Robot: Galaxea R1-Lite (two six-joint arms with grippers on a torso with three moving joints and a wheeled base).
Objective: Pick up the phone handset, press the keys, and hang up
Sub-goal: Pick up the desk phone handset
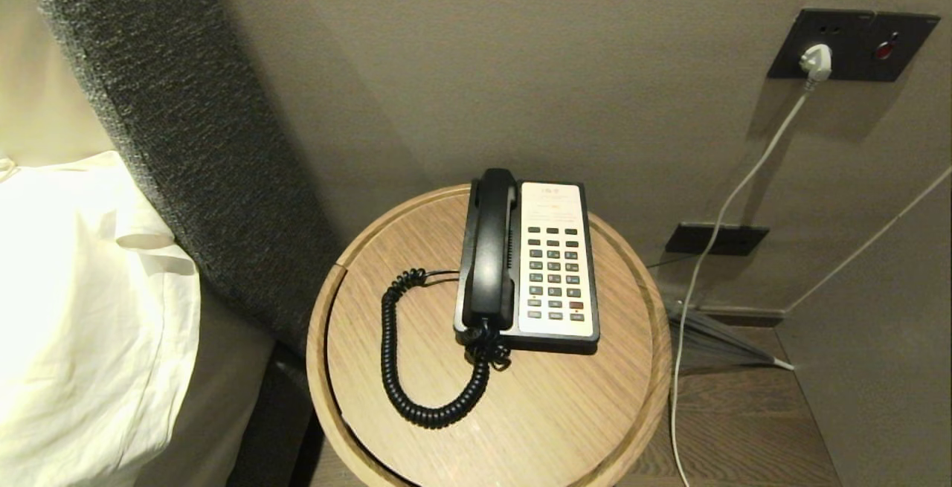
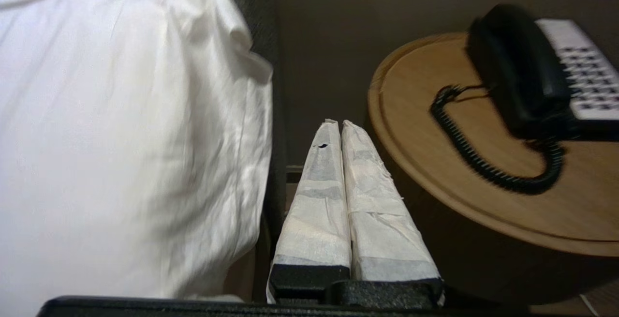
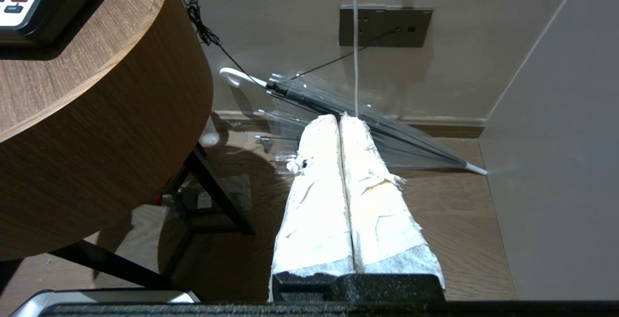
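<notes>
Handset seated on base; both grippers closed and empty.

The glossy black phone handset (image 1: pixel 489 249) lies in the left cradle of the phone base (image 1: pixel 554 264), on a round wood-grain table (image 1: pixel 565 413). Its label print is unreadable. The tape-wrapped left gripper (image 2: pixel 340 124) and right gripper (image 3: pixel 338 118) are both off the table.

Phone handset (image 1: pixel 489 249): black, with black coiled cord (image 1: pixel 416 368). Phone base (image 1: pixel 554 264): black casing, white faceplate, dark grey keys, one red key. Round bench (image 1: pixel 587 413): light wood grain. Pillow (image 1: pixel 82 308): white. Headboard (image 1: pixel 186 137): dark grey, textured. Left hand (image 2: pixel 337 124) and right hand (image 3: pixel 338 118): fingers wrapped in white tape.
</notes>
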